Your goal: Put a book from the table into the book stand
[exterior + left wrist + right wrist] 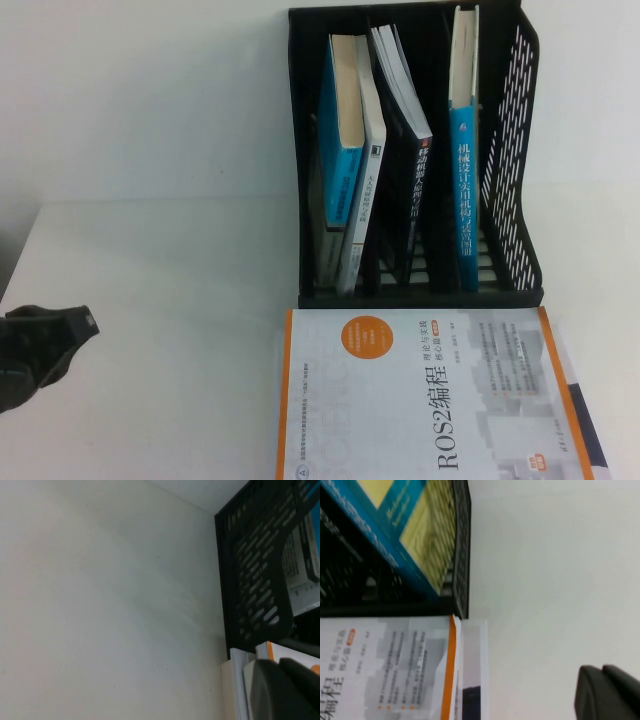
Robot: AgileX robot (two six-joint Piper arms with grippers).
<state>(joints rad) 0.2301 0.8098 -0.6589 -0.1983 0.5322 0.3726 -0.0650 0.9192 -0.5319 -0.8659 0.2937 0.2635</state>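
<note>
White-covered, the ROS2 book [430,395] is lying flat on the table [160,300], its top edge touching the front of the black book stand [415,150] and overlapping another book [590,420] beneath. The left gripper [45,345] is waiting at the table's left edge, fingers closed on nothing. The right gripper [607,692] is showing only in its wrist view — it is closed. Advice: grip the spine edge, tilt the book upright, then enter a free slot. All three views are showing the stand's books — the wrist views are showing its perforated sides.

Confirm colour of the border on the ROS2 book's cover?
Orange border on the white book, lying flat before the book stand; clearest in the high view.
</note>
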